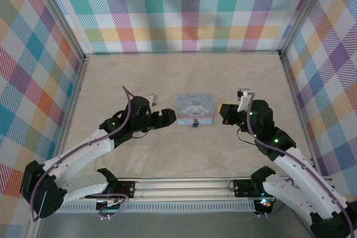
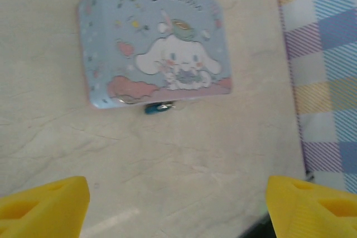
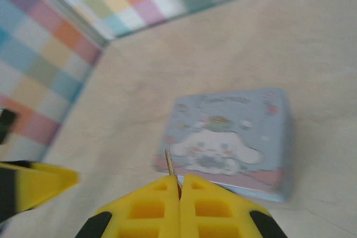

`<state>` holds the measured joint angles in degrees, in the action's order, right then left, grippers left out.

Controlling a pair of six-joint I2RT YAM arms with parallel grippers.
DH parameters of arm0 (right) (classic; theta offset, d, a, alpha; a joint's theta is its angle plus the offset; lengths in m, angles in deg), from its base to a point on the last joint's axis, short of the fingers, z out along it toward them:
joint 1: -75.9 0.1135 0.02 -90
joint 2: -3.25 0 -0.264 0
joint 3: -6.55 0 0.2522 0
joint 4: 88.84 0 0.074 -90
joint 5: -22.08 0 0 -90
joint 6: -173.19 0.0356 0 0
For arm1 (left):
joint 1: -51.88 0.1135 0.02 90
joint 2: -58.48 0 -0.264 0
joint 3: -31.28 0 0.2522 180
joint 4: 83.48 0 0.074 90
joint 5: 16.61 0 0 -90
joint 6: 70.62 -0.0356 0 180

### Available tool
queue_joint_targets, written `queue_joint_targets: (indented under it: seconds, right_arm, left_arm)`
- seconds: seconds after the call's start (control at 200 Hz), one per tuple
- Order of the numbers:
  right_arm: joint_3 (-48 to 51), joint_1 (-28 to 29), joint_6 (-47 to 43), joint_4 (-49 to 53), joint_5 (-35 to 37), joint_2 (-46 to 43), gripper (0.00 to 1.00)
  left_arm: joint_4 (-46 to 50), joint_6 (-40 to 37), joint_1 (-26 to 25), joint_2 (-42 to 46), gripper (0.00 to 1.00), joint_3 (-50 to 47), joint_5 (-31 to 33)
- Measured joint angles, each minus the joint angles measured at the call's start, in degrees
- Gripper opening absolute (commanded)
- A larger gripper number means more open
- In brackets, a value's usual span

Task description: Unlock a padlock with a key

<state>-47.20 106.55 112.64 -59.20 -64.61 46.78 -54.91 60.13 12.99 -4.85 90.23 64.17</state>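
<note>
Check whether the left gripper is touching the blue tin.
Apart. The left wrist view shows bare table between the blue tin and the yellow fingers of the open left gripper.

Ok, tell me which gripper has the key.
The right gripper: it is pinched shut on the thin key sticking out between its tips. The left gripper stands wide open and empty.

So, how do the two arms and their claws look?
The left arm and right arm have white links and black joints, with a purple cable along each and small green lights. The left claw and right claw have blocky yellow fingers with rectangular recesses.
</note>
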Motion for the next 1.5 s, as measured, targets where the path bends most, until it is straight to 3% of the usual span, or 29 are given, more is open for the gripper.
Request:
queue_joint_targets:
  seconds: [0.285,0.49,0.695,1.055,1.5]
  right_arm:
    - [-0.15,-3.74,-3.39,-0.02,10.16,15.13,0.0]
    - [-2.1,-7.48,-4.28,-3.48,10.82,26.73,0.0]
    - [-3.41,-7.76,-4.04,-6.8,9.2,34.6,0.0]
    - [-3.23,-4.2,-1.95,-9.14,5.18,35.8,0.0]
    - [-1.57,1.11,1.38,-9.86,5.2,34.73,0.0]
  left_arm:
    - [-2.86,-1.44,1.22,-14.73,0.92,3.82,3.15]
    - [-6.95,-1.62,4.57,-23.82,0.92,8.76,2.4]
    - [-9.4,-1.62,5.73,-31.5,0.91,12.98,-0.04]
    - [-10.51,-1.66,6.56,-39.08,0.9,19.54,-3.45]
    - [-10.01,-2.69,8.81,-43.21,0.9,25.77,-4.76]
